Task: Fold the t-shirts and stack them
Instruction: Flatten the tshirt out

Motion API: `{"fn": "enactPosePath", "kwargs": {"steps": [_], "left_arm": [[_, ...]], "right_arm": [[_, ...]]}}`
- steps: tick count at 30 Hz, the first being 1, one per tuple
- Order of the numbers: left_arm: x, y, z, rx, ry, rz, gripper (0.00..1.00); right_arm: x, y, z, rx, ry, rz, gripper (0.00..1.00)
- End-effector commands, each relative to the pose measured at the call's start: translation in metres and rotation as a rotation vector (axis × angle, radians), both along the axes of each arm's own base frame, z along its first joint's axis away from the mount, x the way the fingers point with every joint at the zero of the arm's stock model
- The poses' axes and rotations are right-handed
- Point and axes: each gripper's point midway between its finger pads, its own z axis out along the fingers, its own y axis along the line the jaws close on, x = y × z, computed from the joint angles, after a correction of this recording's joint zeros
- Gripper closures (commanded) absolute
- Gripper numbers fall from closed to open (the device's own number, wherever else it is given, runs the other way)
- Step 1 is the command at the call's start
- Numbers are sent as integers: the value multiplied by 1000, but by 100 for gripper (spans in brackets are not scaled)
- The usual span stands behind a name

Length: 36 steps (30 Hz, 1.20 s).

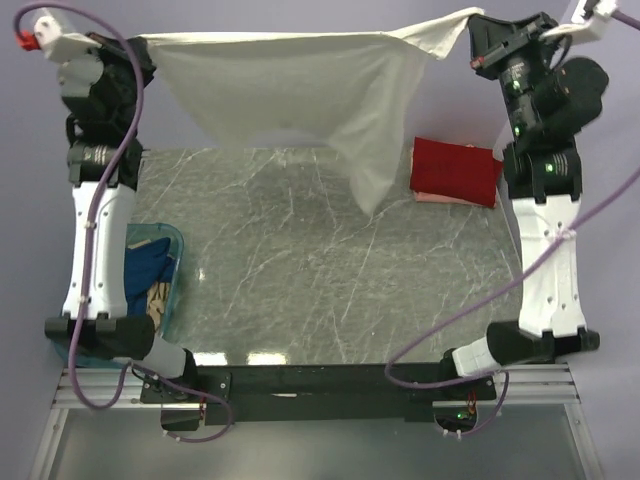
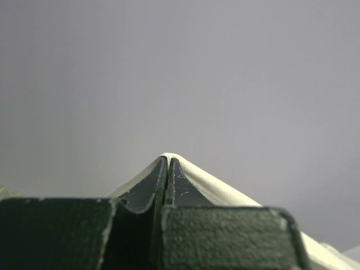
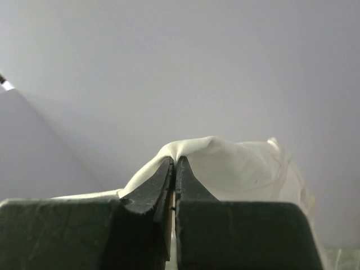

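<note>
While left tool (image 2: pixel 168 161), right tool (image 3: pixel 175 160) grip, cream-white t-shirt (image 1: pixel 290 85) edge taut

No legible text, labels or numbers anywhere.

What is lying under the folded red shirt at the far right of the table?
A pale pink shirt shows as a thin strip along the near edge of the red shirt. The rest is covered, so its fold cannot be judged.
</note>
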Motion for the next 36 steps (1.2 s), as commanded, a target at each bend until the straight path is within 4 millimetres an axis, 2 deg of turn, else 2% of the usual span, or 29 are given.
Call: {"fn": "enactPosePath", "kwargs": {"steps": [1, 2, 3, 4, 5, 6, 7, 8, 9, 10, 11, 12, 13, 14, 15, 16, 17, 18, 19, 20, 22, 24, 25, 29, 30, 31, 32, 33, 36], "left_arm": [[-48, 3, 38, -3, -140, -38, 99], [-49, 8, 28, -10, -117, -31, 99], [-48, 7, 5, -19, -65, -36, 99], [-49, 7, -11, -26, -31, -39, 99], [-51, 6, -26, -41, -4, -48, 99], [-54, 4, -61, -54, 60, -59, 99], [-56, 4, -80, -68, 95, -57, 99], [-59, 3, -103, -101, 145, -57, 99], [-66, 3, -141, -119, 214, -55, 99], [-70, 1, -161, -137, 252, -59, 99], [-74, 0, -183, -175, 291, -62, 99], [-83, -4, -225, -193, 371, -73, 99], [-89, -4, -247, -206, 418, -67, 99], [-95, -5, -268, -244, 462, -61, 99], [-107, -7, -306, -259, 538, -58, 99], [-114, -8, -323, -276, 571, -57, 99], [-127, -8, -353, -297, 627, -45, 99], [-135, -9, -369, -313, 661, -37, 99], [-141, -10, -381, -331, 678, -33, 99], [-153, -9, -403, -342, 718, -19, 99], [-167, -4, -424, -360, 770, 27, 99], [-179, 0, -437, -358, 791, 59, 99], [-186, 6, -445, -357, 820, 102, 100], [-196, 13, -448, -349, 836, 150, 99], [-197, 15, -448, -345, 838, 155, 99], [-199, 15, -450, -347, 844, 160, 99], [-199, 15, -450, -347, 842, 160, 99], [-200, 14, -452, -346, 848, 156, 99], [-201, 12, -454, -351, 850, 142, 99]], "right_arm": [[-45, -5, 33, 39, -159, 9, 100], [-43, -6, 9, 46, -109, 5, 100], [-43, -6, -5, 56, -77, 7, 100], [-41, -6, -37, 61, -11, 8, 100], [-41, -6, -56, 68, 25, 8, 100], [-43, -6, -68, 78, 31, 14, 100], [-57, -6, -77, 105, 37, 25, 100], [-44, -3, -133, 114, 148, 30, 100], [-46, 1, -154, 118, 181, 53, 100], [-46, 3, -178, 141, 234, 68, 100], [-48, 6, -226, 143, 323, 78, 100], [-50, 9, -252, 137, 377, 90, 100], [-57, 7, -271, 137, 413, 83, 100], [-60, 8, -321, 133, 519, 77, 100], [-64, 9, -343, 122, 563, 83, 100], [-76, 13, -387, 114, 661, 104, 100], [-83, 15, -408, 106, 705, 114, 100], [-90, 15, -430, 102, 757, 120, 100], [-104, 19, -463, 99, 828, 143, 100], [-111, 20, -480, 98, 868, 151, 100], [-132, 25, -517, 98, 942, 189, 100], [-143, 28, -531, 107, 958, 210, 100], [-153, 30, -549, 122, 995, 222, 100], [-176, 46, -567, 169, 1033, 326, 97], [-177, 47, -567, 168, 1030, 330, 93], [-177, 47, -565, 165, 1022, 334, 81], [-179, 46, -565, 163, 1030, 328, 75], [-173, 44, -555, 155, 1000, 309, 66], [-163, 28, -543, 124, 986, 205, 52]]}}
